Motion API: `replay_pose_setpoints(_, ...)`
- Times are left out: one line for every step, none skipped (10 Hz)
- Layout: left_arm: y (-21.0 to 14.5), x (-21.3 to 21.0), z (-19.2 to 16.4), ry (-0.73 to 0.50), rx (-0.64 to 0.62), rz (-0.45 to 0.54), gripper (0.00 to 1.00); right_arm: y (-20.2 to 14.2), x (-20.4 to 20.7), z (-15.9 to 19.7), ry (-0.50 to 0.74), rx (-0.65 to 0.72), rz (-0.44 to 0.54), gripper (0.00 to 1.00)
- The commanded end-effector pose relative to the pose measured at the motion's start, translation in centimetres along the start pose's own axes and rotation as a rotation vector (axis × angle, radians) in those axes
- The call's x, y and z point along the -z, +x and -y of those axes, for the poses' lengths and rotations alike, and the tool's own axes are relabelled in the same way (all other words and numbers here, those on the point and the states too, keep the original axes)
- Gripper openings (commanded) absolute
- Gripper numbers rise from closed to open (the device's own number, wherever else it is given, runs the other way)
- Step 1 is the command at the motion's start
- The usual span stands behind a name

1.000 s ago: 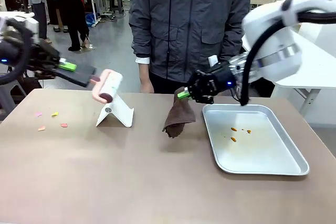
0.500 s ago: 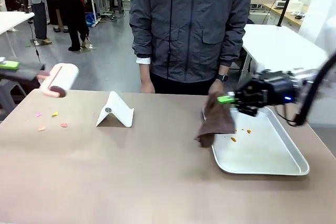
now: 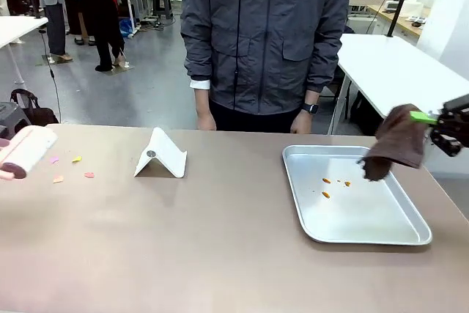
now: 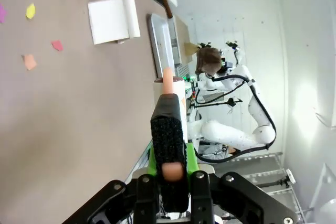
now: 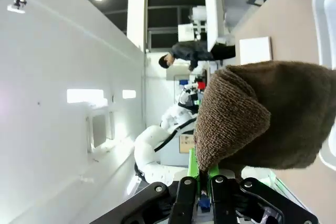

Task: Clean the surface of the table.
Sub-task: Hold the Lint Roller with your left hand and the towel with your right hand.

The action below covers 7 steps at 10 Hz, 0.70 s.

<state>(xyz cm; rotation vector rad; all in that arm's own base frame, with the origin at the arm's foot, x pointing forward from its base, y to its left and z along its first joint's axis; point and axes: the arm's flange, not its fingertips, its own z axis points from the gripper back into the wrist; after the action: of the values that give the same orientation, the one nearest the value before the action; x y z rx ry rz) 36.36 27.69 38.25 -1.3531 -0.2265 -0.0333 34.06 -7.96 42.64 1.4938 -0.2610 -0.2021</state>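
Counter [image 3: 220,254]: brown matte top across the whole front view, the strip at 6 o'clock bare. Left gripper [image 4: 168,150], in its own wrist view: jaws clamped tight on the handle of a lint roller [image 4: 171,90], roll end pointing away from the wrist. In the front view the roller hangs at the 9 o'clock edge, apparently well clear of the top and beside a scatter of coloured paper scraps [image 3: 73,159]. My guess is that it is held sideways so the sticky roll can be run over them. Right gripper [image 3: 425,117] at 3 o'clock, out near the counter's edge: jaws closed on one corner of a brown cloth [image 3: 396,141]. The rest of the cloth droops in a bunch above the far right rim of a metal tray [image 3: 381,234]. A corner pinch leaves the bulk free for wiping, and holding it by the tray may let loosened bits drop there. The tray lies flat at 3 to 4 o'clock, with a few orange crumbs [image 3: 326,181] on its floor. A white folded stand [image 3: 163,155] sits left of centre with nothing on it, probably the roller's rest. Person [image 3: 264,42] at 12 o'clock, at the far edge, arms down, touching nothing. The scraps are not yet lifted, so cleaning looks barely begun.
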Motion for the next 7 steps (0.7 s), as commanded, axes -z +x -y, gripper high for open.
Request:
replay_pose_setpoints(-0.3, -2.0, -1.5, -0.088, 0.059, 0.067, 0.0, -0.8, -0.7, 2.8, -0.034, -0.032, -0.022, 0.0)
replay_pose_setpoints(-0.3, -1.9, -2.0, -0.11, 0.046, 0.109, 0.0, -0.5, -0.6, 3.1, -0.048, -0.082, -0.032, 0.0)
replay_pose_setpoints(0.3, -1.4, -2.2, -0.106, 0.01, 0.116, 0.0, -0.2, -0.2, 3.1, -0.078, -0.099, -0.007, 0.0)
replay_pose_setpoints(-1.0, -2.1, -2.1, -0.055, 0.024, 0.079, 0.0, -0.1, -1.4, 2.5, -0.034, -0.016, -0.008, 0.0)
replay_pose_setpoints(-1.0, -2.1, -2.1, -0.055, 0.024, 0.079, 0.0, -0.1, -1.4, 2.5, -0.034, -0.016, -0.008, 0.0)
replay_pose_setpoints(-1.0, -2.1, -2.1, -0.055, 0.024, 0.079, 0.0, -0.1, -1.4, 2.5, -0.034, -0.016, -0.008, 0.0)
replay_pose_setpoints(-1.0, -2.1, -2.1, -0.055, 0.024, 0.079, 0.0, -0.1, -1.4, 2.5, -0.034, -0.016, -0.008, 0.0)
